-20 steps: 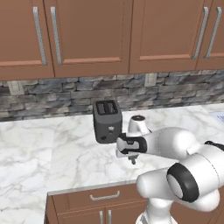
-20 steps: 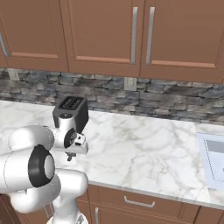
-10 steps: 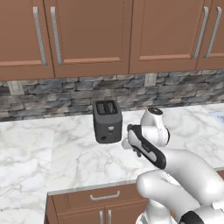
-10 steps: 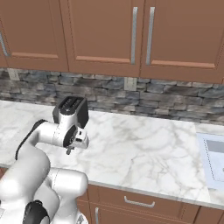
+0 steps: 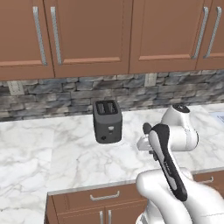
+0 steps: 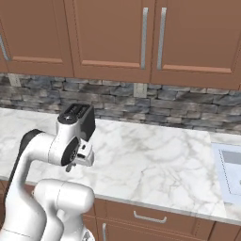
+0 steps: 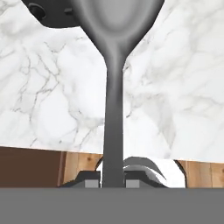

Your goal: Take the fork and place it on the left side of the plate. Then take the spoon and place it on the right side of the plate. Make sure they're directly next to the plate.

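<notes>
The gripper (image 7: 113,181) is pinched on the narrow handle of the spoon (image 7: 114,87), one finger on each side of the stem at the bottom of the hand view. The dark grey spoon extends away from the fingers, oval bowl farthest out, above the white marble counter (image 7: 183,87). In the base views the gripper (image 6: 77,160) hangs above the counter's front part, just in front of the black toaster (image 5: 107,120). Behind it stand the stone backsplash (image 5: 65,94) and the wooden wall cabinets (image 6: 113,33).
</notes>
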{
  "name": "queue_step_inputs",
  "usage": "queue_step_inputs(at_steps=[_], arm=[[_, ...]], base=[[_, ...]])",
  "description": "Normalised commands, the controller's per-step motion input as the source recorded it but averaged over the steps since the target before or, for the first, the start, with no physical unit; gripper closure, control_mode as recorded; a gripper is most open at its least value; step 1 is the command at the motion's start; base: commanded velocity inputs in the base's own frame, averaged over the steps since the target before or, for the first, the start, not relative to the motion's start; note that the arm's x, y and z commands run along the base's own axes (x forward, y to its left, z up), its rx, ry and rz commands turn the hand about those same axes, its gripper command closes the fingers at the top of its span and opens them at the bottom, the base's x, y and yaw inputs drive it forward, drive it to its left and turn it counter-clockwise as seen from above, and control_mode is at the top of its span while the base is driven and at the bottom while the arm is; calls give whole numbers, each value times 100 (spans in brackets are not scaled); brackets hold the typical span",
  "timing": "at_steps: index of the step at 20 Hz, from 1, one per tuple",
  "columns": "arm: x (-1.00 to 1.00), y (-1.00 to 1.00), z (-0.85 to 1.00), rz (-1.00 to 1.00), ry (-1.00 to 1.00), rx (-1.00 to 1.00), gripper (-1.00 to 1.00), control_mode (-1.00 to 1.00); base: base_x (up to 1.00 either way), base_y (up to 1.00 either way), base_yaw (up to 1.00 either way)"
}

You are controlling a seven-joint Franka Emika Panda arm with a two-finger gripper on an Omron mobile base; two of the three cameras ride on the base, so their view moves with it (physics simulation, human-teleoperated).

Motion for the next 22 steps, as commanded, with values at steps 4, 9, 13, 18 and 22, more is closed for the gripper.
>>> queue_step_inputs(at_steps=[4, 9, 13, 18, 22], arm=[[-75, -17, 100, -10, 3, 0, 100, -100], [-74, -9, 65, -10, 7, 0, 100, -100], [-90, 0, -5, -1, 0, 0, 100, -100], [-52, 6, -17, 0, 1, 0, 100, -100], [-65, 0, -16, -1, 0, 1, 100, -100]], base=[[0, 0, 0], [0, 0, 0], [0, 0, 0], [0, 0, 0], [0, 0, 0]])
